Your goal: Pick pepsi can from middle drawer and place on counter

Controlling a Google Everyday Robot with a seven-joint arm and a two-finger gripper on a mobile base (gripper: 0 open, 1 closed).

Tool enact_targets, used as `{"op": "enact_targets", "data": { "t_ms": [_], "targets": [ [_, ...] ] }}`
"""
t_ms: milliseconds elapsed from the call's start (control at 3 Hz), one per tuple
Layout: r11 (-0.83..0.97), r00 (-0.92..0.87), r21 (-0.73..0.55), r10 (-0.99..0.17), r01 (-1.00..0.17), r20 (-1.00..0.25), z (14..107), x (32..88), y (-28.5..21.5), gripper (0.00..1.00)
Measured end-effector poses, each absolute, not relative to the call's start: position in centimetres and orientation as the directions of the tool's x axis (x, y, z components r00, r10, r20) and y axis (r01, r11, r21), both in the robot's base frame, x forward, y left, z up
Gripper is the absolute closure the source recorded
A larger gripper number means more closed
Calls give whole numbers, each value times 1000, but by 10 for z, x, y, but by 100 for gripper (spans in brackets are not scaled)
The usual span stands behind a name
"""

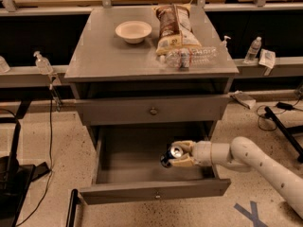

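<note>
**In the open middle drawer, below the counter's front edge: can in grasp, not yet lifted out**

Item 1. Small dark-blue pepsi can [168, 157] with a silver top. It sits in the right half of the wide, shallow grey middle drawer [128, 157], which is pulled out, and is well below the right half of the counter's front edge. The long axis is tilted rather than upright, with the silver top turned up and towards the wrist.

Item 2. Two-finger gripper [174, 154] with tan fingers [182, 145] on a white arm [258, 161]. The arm reaches into the drawer from the side of the counter's right edge. One finger lies above the can and one below, and they appear clenched on it.

Item 3. Broad, flat grey counter [106, 56], the cabinet's top surface. The area towards its front-left corner shows bare.

Item 4. Other objects on the counter:
- A cream round bowl [133, 31] near the back edge, left of centre.
- A brown-and-yellow crinkled snack bag [173, 28] running from the back edge towards the middle.
- A clear plastic bottle [190, 57] lying on its side near the front-right corner.

Item 5. Closed grey upper drawer [152, 110] with a round knob, between the can and the counter.

Note on handling: the target surface lies above and behind the can. The lift probably has to come out towards the drawer's front panel and rise past the closed drawer and the front edge. It can then swing in over the counter, where the tilted can would need righting before it is let go.
</note>
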State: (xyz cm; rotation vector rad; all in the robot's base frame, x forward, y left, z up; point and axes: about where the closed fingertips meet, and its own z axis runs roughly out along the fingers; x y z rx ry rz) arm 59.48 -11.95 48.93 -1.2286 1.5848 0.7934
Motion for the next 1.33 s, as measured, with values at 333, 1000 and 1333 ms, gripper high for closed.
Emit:
{"op": "enact_targets", "data": {
  "t_ms": [333,1000,1333],
  "targets": [
    [221,46,-152,-421,-963,-906,540,590,-118,100],
    [147,158,-293,-579,-945,-800,633,606,-140,100],
    [109,162,-302,-649,-947,-743,682,606,-156,100]
  ]
}}
